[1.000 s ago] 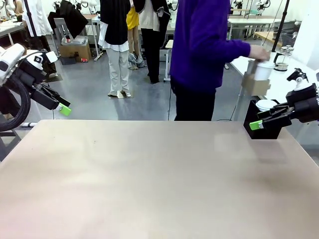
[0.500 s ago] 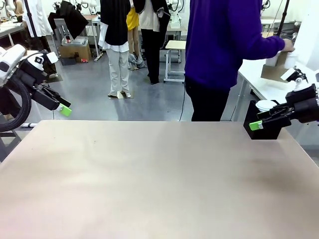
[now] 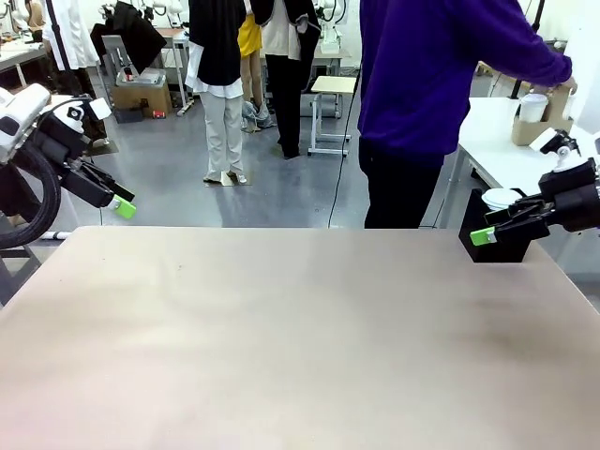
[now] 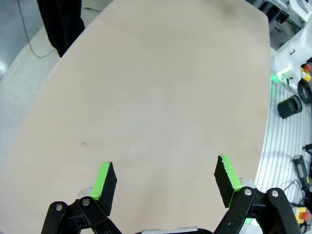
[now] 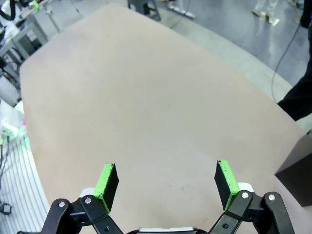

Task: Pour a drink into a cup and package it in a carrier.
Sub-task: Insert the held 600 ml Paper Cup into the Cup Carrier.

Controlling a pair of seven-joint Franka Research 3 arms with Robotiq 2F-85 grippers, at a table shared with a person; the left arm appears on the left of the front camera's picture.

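Two grippers, left (image 4: 165, 183) and right (image 5: 166, 184), hang spread wide, nothing held, over bare table (image 3: 300, 337). Black box (image 3: 502, 239) at table's far right edge, white round lids on top. Beyond, person's hand (image 3: 565, 86) at cup (image 3: 532, 108) and carrier (image 3: 544, 127) on side table (image 3: 506, 155).

The left end effector (image 4: 165, 183) is a black two-finger unit with bright green pads, its linkage arms joined by round silver screw heads, and it sits on a white arm (image 3: 21, 111) trailed by a thick black cable loop. The right end effector (image 5: 166, 183) has the same black linkage, silver screws and green pads. The person (image 3: 441, 84) wears a purple long-sleeved top and black trousers.
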